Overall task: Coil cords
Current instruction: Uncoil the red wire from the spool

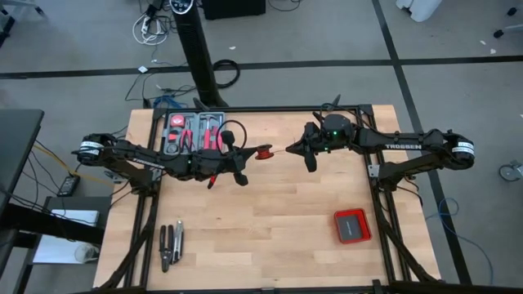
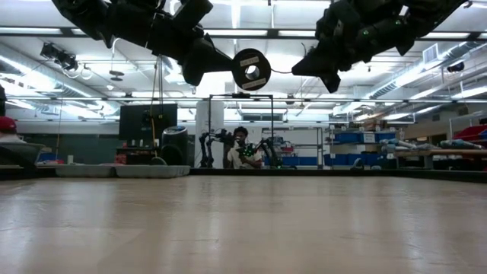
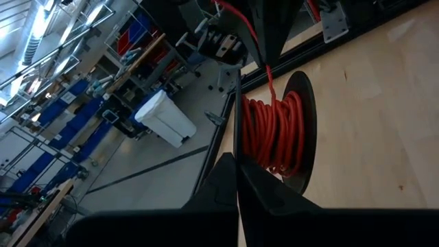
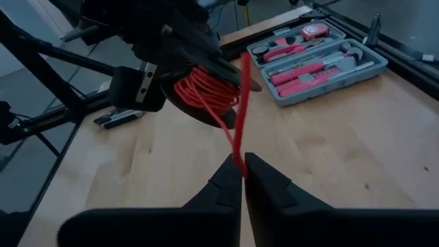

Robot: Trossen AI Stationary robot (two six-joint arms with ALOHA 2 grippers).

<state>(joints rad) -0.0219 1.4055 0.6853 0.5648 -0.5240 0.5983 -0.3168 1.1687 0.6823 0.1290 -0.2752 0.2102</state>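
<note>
Both dark arms reach inward, raised above the wooden table (image 1: 270,220) and meeting near its far middle. One thin red wire (image 4: 236,130), coiled on one black spool (image 1: 264,153), hangs between them. The left gripper (image 1: 242,166) is clamped on the spool's rim; the right gripper (image 4: 243,171) pinches the wire's free strand.

Both arms hang high over the back half of the table (image 1: 270,220), so there is lots of room under them. Between the left gripper (image 1: 245,155) and the right gripper (image 1: 296,149) the red wire (image 4: 236,130) is stretched, and it blocks that gap. A tool case (image 1: 194,131) sits at the back left. Pliers (image 1: 171,245) lie at the front left. A red box (image 1: 352,225) sits at the front right. The middle of the wood is bare.
</note>
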